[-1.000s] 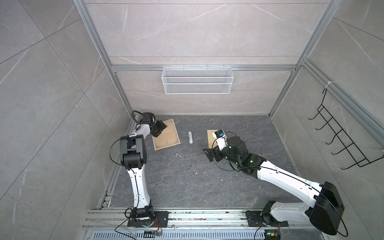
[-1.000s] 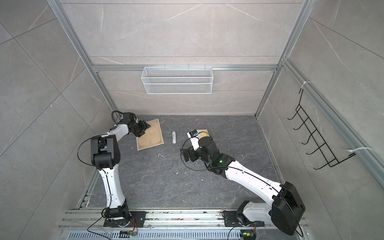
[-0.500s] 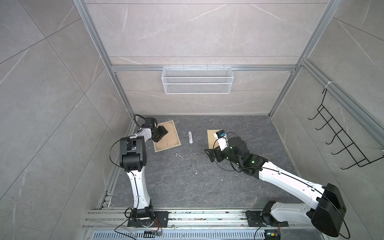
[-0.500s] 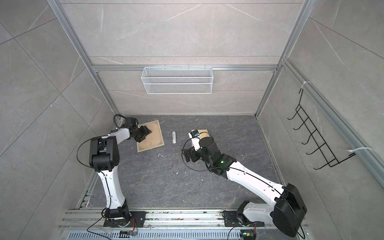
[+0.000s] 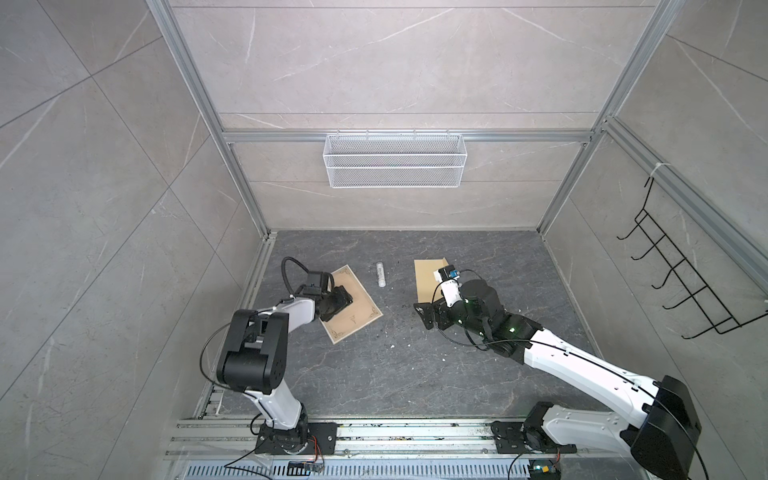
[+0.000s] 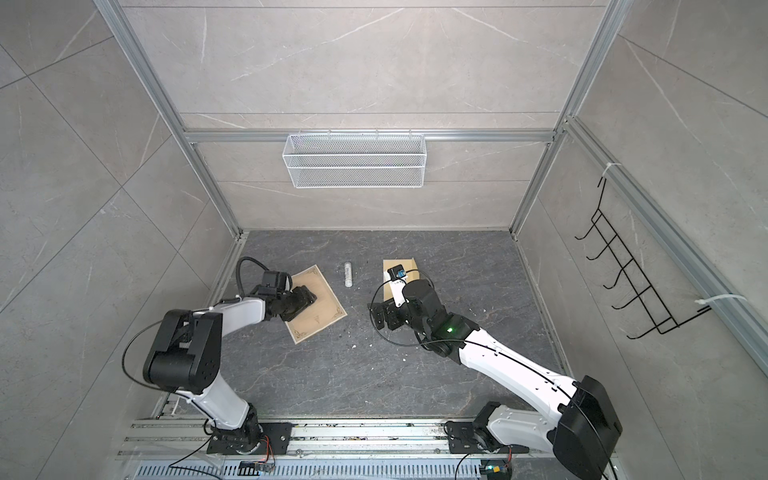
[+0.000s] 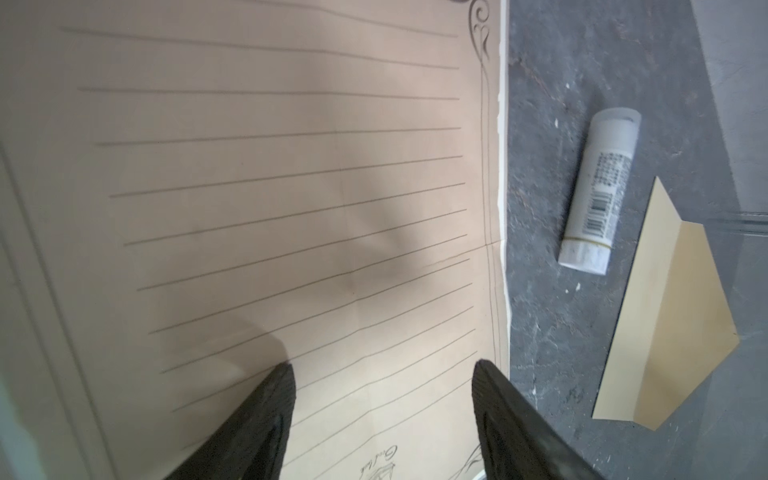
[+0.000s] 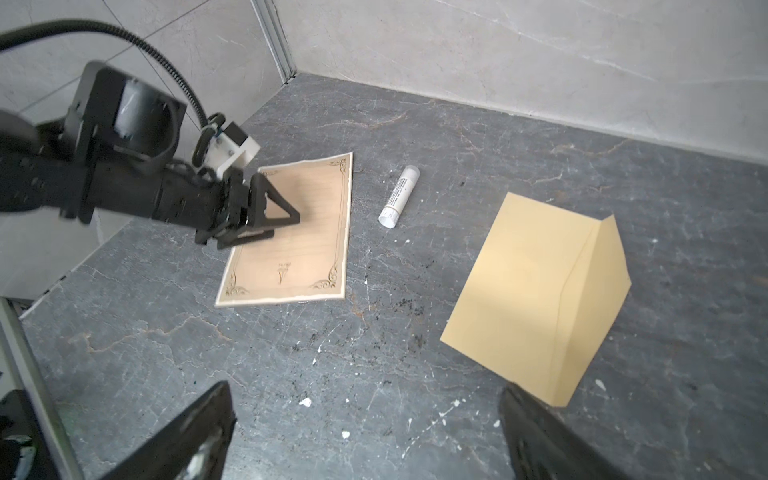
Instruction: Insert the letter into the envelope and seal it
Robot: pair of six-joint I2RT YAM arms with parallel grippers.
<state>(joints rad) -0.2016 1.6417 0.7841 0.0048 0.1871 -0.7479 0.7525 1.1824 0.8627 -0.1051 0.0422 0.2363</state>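
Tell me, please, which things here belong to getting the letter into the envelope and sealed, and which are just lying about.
For the job:
- letter
- envelope
- white glue stick, probably for sealing

Just lying about:
- wire basket
- black hook rack
- white flecks

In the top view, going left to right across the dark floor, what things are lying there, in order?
letter → white glue stick → envelope
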